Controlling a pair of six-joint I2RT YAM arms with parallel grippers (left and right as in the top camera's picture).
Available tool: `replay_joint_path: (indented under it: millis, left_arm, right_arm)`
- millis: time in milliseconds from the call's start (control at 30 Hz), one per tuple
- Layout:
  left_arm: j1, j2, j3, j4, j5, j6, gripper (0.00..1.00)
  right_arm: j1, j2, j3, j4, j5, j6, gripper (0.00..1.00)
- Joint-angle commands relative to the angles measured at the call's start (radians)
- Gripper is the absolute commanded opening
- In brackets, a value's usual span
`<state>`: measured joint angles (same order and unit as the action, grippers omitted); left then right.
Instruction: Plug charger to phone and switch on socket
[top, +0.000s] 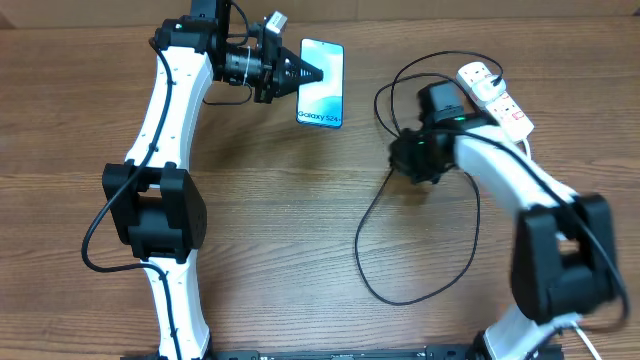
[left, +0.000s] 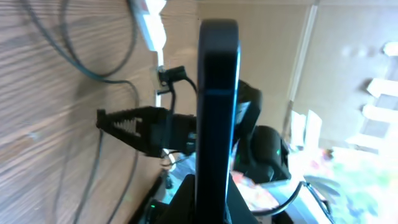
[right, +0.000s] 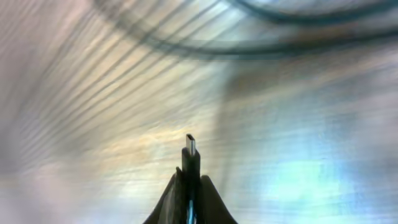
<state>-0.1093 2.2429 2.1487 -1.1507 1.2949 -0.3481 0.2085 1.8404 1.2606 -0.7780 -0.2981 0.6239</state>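
Step in hand, as judged: bringing the charger's connector to the phone; plugging and switching are not yet done.

Upper left of the overhead frame: the left tool (top: 300, 70) is closed on the phone (top: 321, 83), gripping it at its left edge. The screen faces up, "Galaxy" text at the lower short edge. In the left wrist view the phone (left: 217, 112) is seen edge-on, rising between the clamped fingers at the bottom of the frame. It is raised clear of the desk.

Centre right of the overhead frame: the right tool (top: 412, 158) is well apart from the phone. The right wrist view shows its fingers (right: 166, 199) shut on the charger (right: 190, 152), the metal connector tip projecting upward from between them above the blurred desk surface. The black cable (top: 365, 250) loops across the lower centre of the overhead frame.

Upper right: the socket (top: 492, 95) lies on the desk; its switch state is too small to read.

Next move, as judged: the tip must be aligned square with the port in the phone's short edge, and the left tool must hold firm against the push.

Containers: none in view.
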Motion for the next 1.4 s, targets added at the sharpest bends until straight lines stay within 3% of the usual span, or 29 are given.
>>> replay_joint_path:
  millis: [0, 67, 233, 500, 667, 833, 967, 1167, 1367]
  left_arm:
    - [0.0, -0.025, 0.016, 0.003, 0.19, 0.037, 0.04]
    - [-0.006, -0.025, 0.016, 0.004, 0.215, 0.038, 0.04]
    - [-0.028, -0.025, 0.016, 0.003, 0.226, 0.037, 0.04]
    - [-0.03, -0.025, 0.016, 0.0, 0.286, 0.03, 0.04]
    - [-0.03, -0.025, 0.016, 0.0, 0.285, 0.029, 0.04]
    - [-0.03, -0.025, 0.016, 0.01, 0.28, -0.009, 0.05]
    - [-0.03, -0.025, 0.016, 0.087, 0.196, -0.163, 0.04]
    - [-0.042, -0.025, 0.016, 0.348, 0.106, -0.418, 0.04]
    - [-0.085, -0.025, 0.016, 0.416, 0.056, -0.49, 0.04]
  right_arm:
    - [-0.056, -0.153, 0.033, -0.063, -0.366, -0.227, 0.04]
    - [-0.058, -0.192, 0.033, -0.118, -0.558, -0.372, 0.04]
    - [-0.053, -0.217, 0.033, -0.225, -0.833, -0.534, 0.04]
    - [-0.053, -0.217, 0.033, -0.227, -1.112, -0.605, 0.04]
    - [-0.053, -0.217, 0.033, -0.201, -1.115, -0.603, 0.04]
    - [-0.053, -0.217, 0.033, -0.043, -1.117, -0.457, 0.04]
    - [-0.051, -0.217, 0.033, 0.053, -1.041, -0.32, 0.04]
    - [-0.043, -0.217, 0.033, 0.095, -1.012, -0.284, 0.04]
    - [0.029, -0.217, 0.033, 0.336, -0.911, -0.049, 0.04]
